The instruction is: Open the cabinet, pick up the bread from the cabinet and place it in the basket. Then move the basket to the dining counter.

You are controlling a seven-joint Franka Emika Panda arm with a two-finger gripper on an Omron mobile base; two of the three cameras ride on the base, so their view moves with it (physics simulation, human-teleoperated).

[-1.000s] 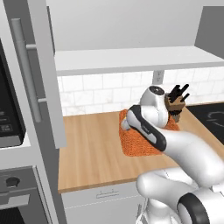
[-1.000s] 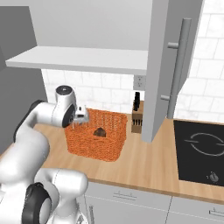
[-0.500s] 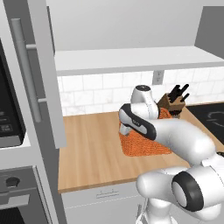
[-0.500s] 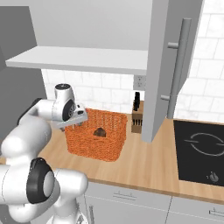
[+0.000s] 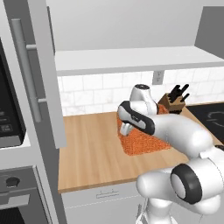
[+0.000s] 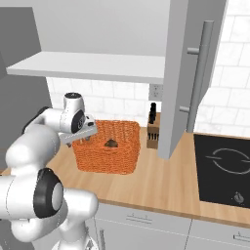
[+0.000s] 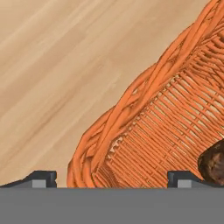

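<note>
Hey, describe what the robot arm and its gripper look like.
The arm is made of glossy white rounded segments with dark grey rings at the joints. The gripper has a white and grey body and two small dark square-ended fingertips. No cables are visible.

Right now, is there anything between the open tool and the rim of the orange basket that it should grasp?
Nothing visible stands in the way. The tool is open, with one fingertip outside the basket wall over the wood counter and the other inside, so the rim lies between them. The bread lies inside the basket, near the inner fingertip.
</note>
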